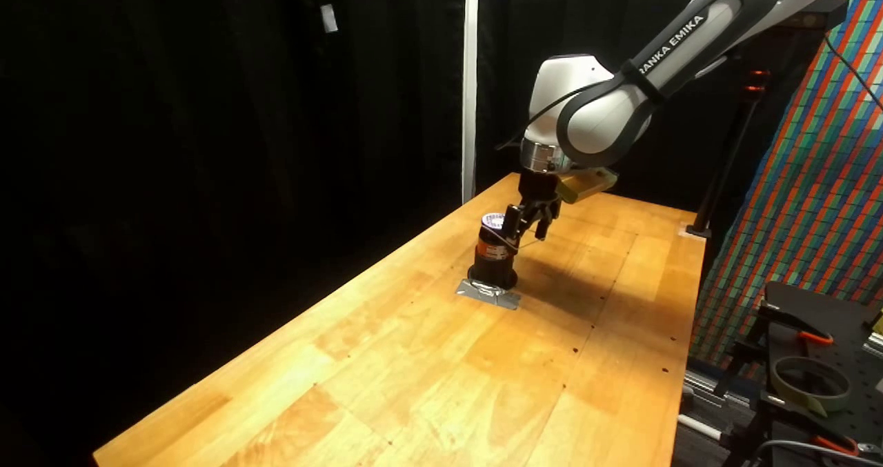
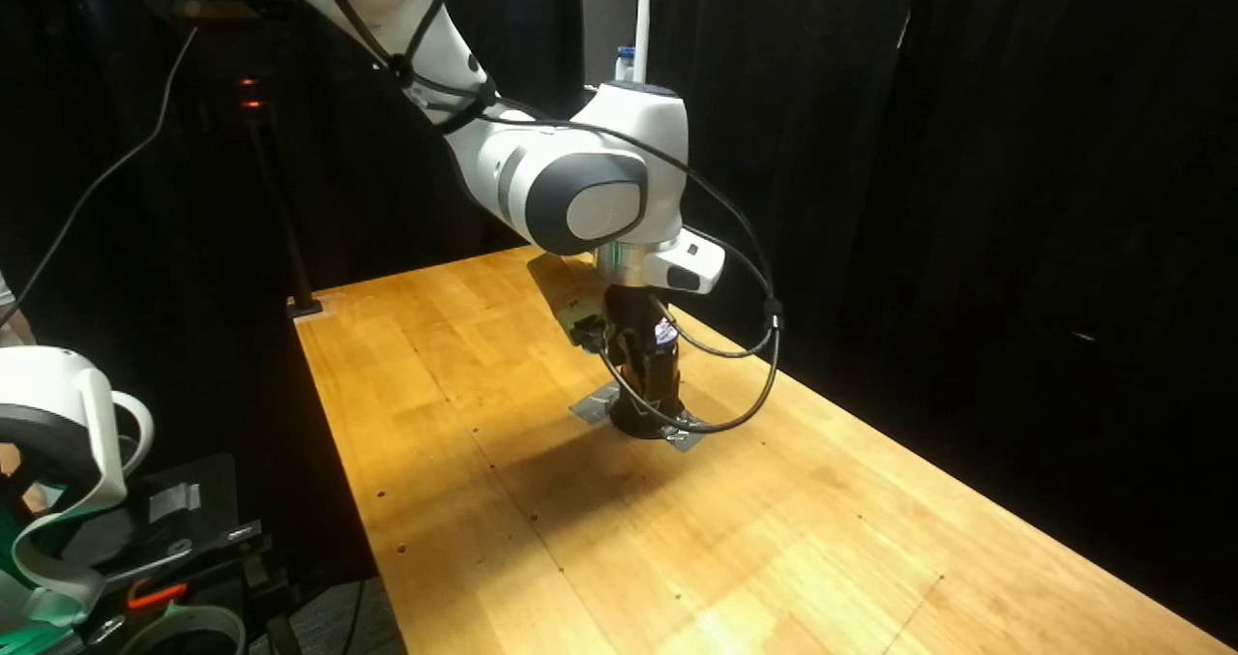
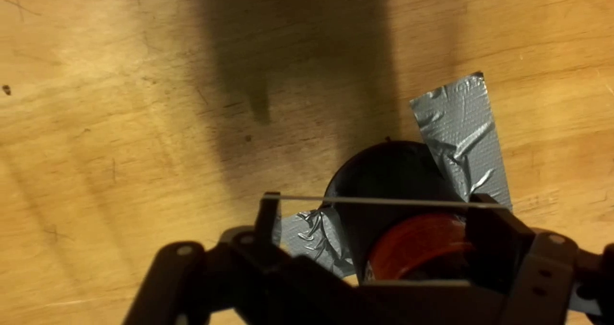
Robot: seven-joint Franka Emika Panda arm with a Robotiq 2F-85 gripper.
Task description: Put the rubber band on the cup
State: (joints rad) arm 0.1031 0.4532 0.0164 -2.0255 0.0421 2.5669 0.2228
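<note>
Bench (image 1: 483, 370): wooden; bore the current step, judged to be the looping of the rubber band (image 3: 383, 201) over the cup (image 1: 491, 268).

Arm (image 1: 610, 122): toward two o'clock above the cup in an exterior view. Its cable (image 2: 772, 314) sagged in front of the cup's foot in an exterior view; a possible snag.

Side stand (image 1: 814, 305): black, at three o'clock beyond the bench in an exterior view; judged no hindrance.

Hand (image 3: 378, 199): fingers (image 3: 268, 217) spread, stretching the band round them, clasping nothing. Advised: that spread, a shift toward three o'clock in the wrist view, the cup lying nearer that finger, then a level press downward until both strands sat below the cup's top.

Cup: dark, orange-banded, upright on the bench at the hand's eight o'clock in an exterior view; top hidden in the wrist view.

Tape strips (image 3: 465, 138): silver, two, at the cup's one and eight o'clock in the wrist view, lapped over its foot; likely steadied it.

Rubber band: thin, pale, taut; whether it circled the top was unclear. Advised: fingers lifted straight once it gripped.
</note>
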